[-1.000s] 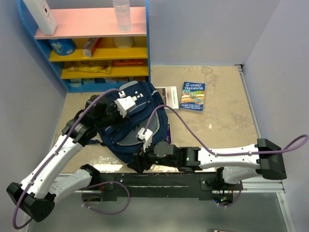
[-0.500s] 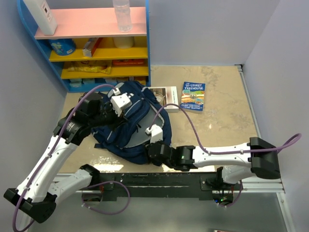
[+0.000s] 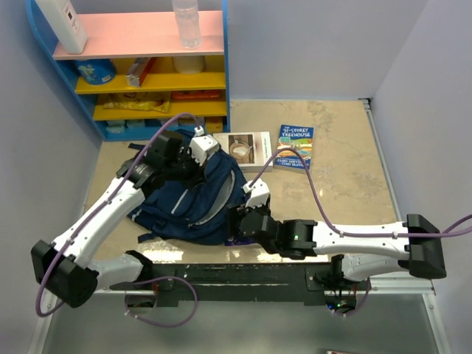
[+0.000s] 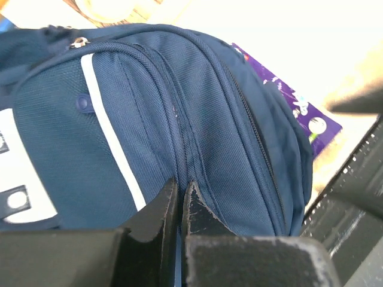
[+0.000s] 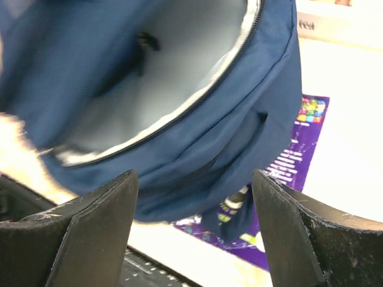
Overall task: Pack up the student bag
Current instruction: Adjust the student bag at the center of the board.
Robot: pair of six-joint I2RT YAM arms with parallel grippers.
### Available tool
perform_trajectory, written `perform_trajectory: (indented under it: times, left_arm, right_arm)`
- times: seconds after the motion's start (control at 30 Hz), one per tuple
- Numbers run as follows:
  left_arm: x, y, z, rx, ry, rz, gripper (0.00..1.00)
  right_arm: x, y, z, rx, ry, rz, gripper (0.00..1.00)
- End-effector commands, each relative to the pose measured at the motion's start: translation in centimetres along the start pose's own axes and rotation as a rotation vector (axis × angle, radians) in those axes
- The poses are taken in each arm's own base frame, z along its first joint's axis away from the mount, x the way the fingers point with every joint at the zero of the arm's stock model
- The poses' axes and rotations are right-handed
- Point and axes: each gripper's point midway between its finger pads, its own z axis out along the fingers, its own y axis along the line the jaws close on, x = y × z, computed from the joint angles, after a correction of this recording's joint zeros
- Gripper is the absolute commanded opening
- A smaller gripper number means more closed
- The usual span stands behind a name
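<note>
We are holding the student bag [image 3: 195, 206] open: left fingers [image 4: 157, 218] pinch its fabric shut, right fingers [image 5: 90, 230] stand wide and empty. Next, we probably grip the bag's rim.

Top view looks down from behind; both wrist views sit close on the student bag [image 3: 188, 210].

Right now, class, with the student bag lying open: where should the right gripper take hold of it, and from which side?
Probably the student bag by its zip-edged rim, from the near side: it forms a thin lip around the mouth, facing the open right gripper.
</note>
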Motion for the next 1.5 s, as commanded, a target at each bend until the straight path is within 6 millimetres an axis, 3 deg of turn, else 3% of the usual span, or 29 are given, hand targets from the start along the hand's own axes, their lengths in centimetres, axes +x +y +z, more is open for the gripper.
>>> perform_trajectory:
  times: [0.0,0.03,0.17,0.33,0.4,0.43,0.47,0.53,0.67,0.73,0.9,0.97,1.07,1.2,1.47]
  left_arm:
    - [-4.6,2.3,1.6,-0.086,-0.128,-0.006,0.00]
    - [-4.5,2.4,2.3,-0.080,-0.115,-0.013,0.00]
    - [-4.5,2.6,3.9,-0.068,-0.113,-0.017,0.00]
    - [-5.4,1.4,4.9,-0.010,-0.120,0.024,0.00]
    - [-5.4,1.1,5.0,0.008,-0.093,0.032,0.27]
    - [-6.3,1.3,4.5,0.004,-0.103,0.054,0.36]
    - [-5.8,1.2,4.3,0.008,-0.073,0.061,0.48]
    - [-6.7,2.0,3.0,-0.029,-0.081,0.107,0.54]
    - [-6.9,3.3,-0.6,-0.062,-0.093,0.166,0.79]
    - [-7.2,4.5,-2.8,-0.073,-0.112,0.222,0.84]
    - [-2.5,7.3,-5.8,-0.060,-0.041,0.294,0.86]
    - [-0.2,8.9,-6.3,-0.072,-0.004,0.311,0.87]
    - [1.5,10.0,-6.8,-0.043,0.003,0.300,0.85]
    - [2.8,10.9,-7.2,0.009,0.004,0.293,0.81]
    - [3.9,9.4,-7.3,0.062,-0.010,0.344,0.81]
  right_arm:
    - [-3.8,2.6,-2.6,-0.039,-0.138,0.081,0.79]
    - [-4.2,4.0,-2.8,-0.058,-0.142,0.085,0.79]
    - [-2.4,9.5,-3.9,-0.131,-0.135,0.045,0.77]
    - [-0.1,13.4,-1.8,-0.162,-0.095,0.004,0.77]
    - [1.0,14.0,-0.8,-0.163,-0.090,-0.042,0.77]
    - [0.6,14.4,-0.5,-0.166,-0.104,-0.034,0.76]
    - [0.9,14.3,0.3,-0.151,-0.101,-0.036,0.76]
    - [0.8,14.5,1.1,-0.156,-0.096,-0.003,0.75]
    - [0.7,14.7,2.6,-0.161,-0.082,0.041,0.72]
    - [1.1,15.4,3.1,-0.169,-0.057,0.062,0.69]
    - [2.5,16.5,3.5,-0.179,0.023,0.079,0.66]
    - [2.8,17.2,3.7,-0.180,0.047,0.092,0.64]
    - [3.7,17.3,3.9,-0.155,0.099,0.103,0.61]
    - [4.8,16.9,3.8,-0.136,0.145,0.114,0.60]
    - [6.8,16.3,4.5,-0.094,0.205,0.161,0.59]
